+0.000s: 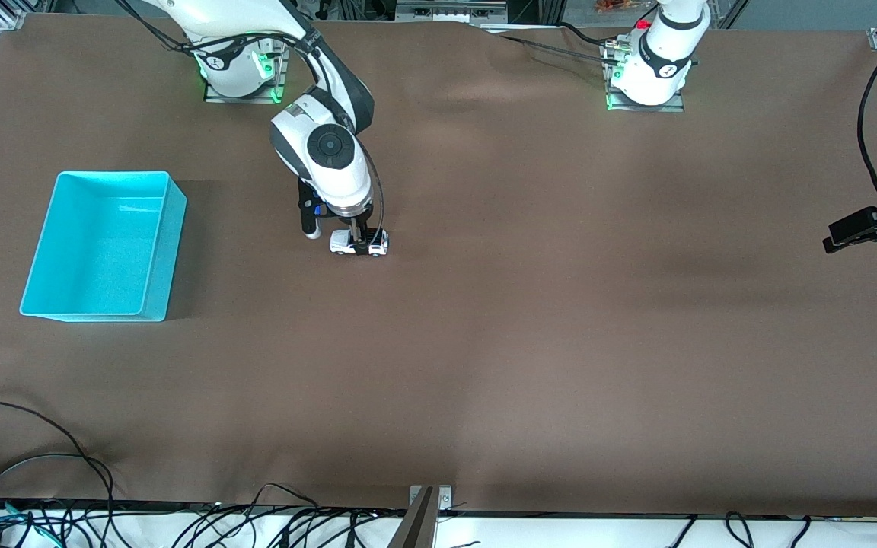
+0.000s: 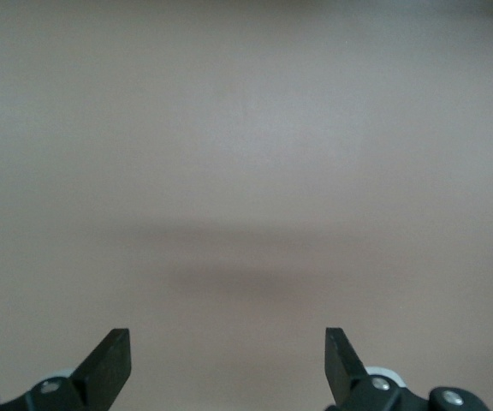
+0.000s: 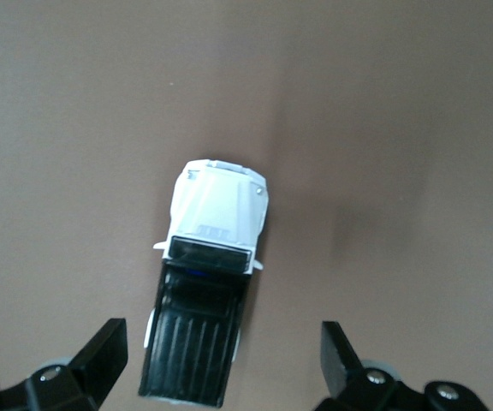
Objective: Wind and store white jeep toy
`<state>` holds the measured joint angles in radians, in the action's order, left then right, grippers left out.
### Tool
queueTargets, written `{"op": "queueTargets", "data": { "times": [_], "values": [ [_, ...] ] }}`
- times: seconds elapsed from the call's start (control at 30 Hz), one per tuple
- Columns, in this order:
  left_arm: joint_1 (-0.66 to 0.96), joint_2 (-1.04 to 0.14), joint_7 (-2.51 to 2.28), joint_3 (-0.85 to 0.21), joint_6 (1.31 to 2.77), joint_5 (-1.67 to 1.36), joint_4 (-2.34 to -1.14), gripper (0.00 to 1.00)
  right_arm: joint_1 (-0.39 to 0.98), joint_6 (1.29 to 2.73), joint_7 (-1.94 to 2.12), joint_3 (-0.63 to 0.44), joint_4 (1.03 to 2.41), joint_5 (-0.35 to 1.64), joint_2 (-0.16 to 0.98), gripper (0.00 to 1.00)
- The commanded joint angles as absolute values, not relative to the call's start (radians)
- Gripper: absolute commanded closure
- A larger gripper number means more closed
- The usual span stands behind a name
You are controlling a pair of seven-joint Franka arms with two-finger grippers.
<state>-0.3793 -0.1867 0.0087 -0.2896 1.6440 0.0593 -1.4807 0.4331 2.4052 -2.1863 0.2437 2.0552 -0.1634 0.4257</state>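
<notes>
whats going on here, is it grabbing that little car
Not yet. The right gripper is low over the tiny white jeep toy with the black roof, its jaws open on either side of the toy's rear and not closed on it. The toy stands on the brown table. The open cyan plastic bin sits toward the right arm's end of the table with nothing visible in it. The left gripper waits, jaws open, over bare table.

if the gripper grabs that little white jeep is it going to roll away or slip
The white jeep toy stands on its small wheels on the flat table, so a nudge would probably roll it. It looks hard, smooth and light, so it may slip. The right gripper straddles it with jaws open.
</notes>
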Motion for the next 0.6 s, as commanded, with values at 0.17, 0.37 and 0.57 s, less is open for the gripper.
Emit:
{"op": "queueTargets", "data": {
  "times": [0.17,0.37,0.57],
  "values": [
    [-0.383,-0.167,0.034,-0.287,1.638,0.029,-1.499,0.00,0.453,2.442,-2.276,0.236,2.082,-0.225,0.445,0.00],
    [-0.383,-0.167,0.034,-0.287,1.638,0.029,-1.499,0.00,0.457,2.470,-2.333,0.236,2.080,-0.275,0.472,0.00],
    [-0.383,-0.167,0.034,-0.287,1.638,0.029,-1.499,0.00,0.459,2.479,-2.349,0.235,2.071,-0.291,0.489,0.00]
  ]
}}
